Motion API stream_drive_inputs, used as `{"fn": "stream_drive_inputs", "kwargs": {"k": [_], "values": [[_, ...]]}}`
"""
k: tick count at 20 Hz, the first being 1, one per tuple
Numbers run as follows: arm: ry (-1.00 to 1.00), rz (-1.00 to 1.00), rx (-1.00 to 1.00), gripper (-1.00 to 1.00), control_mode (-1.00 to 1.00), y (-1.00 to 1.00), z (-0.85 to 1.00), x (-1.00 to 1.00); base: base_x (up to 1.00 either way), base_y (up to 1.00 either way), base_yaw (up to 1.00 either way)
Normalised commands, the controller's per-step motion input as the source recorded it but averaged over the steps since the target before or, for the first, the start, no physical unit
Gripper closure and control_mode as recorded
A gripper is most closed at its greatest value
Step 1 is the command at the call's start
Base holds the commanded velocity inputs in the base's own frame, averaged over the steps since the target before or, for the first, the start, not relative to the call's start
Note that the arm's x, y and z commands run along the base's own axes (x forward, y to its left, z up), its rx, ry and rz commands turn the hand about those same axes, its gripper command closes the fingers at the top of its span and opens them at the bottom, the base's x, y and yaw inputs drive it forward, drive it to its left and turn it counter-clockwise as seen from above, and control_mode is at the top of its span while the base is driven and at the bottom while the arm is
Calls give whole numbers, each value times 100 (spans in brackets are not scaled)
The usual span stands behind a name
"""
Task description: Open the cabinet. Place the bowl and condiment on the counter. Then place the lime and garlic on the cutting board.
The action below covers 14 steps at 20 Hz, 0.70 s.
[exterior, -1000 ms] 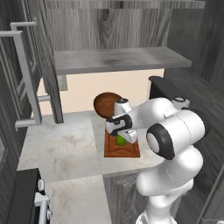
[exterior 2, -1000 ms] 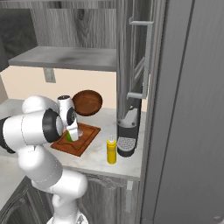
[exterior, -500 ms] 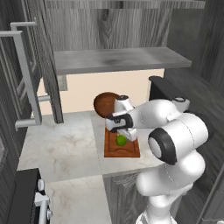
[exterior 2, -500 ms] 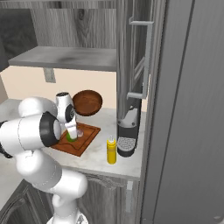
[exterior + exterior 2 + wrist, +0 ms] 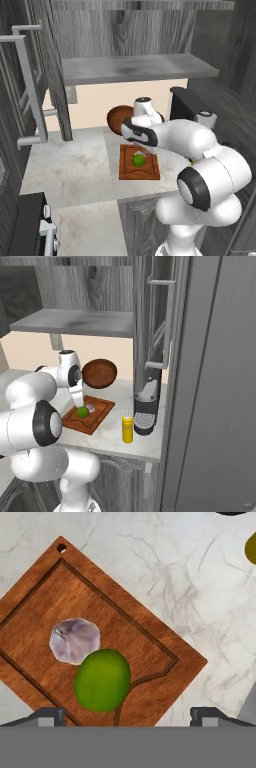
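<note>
Lying flat on the counter, beneath the cabinet's grey shelf: the cutting board, reddish-brown, grooved round its rim, a small hole near one corner. Resting on the board, touching side by side: the lime, smooth and bright green, and the garlic, pale and lumpy. Standing on the counter just behind the board, tilting on its rim: the bowl, round, glossy dark wood. Standing upright on the counter beside the board: the condiment, yellow with a pale nozzle. Hanging open wide: the cabinet doors.
</note>
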Motion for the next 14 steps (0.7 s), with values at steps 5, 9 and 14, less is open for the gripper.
{"fn": "stream_drive_inputs", "kwargs": {"k": [5,9,14], "values": [[0,0,0,-100,-100,0,31,-73,0,0,0],[0,0,0,-100,-100,0,39,-77,0,0,0],[0,0,0,-100,-100,0,45,-77,0,0,0]]}}
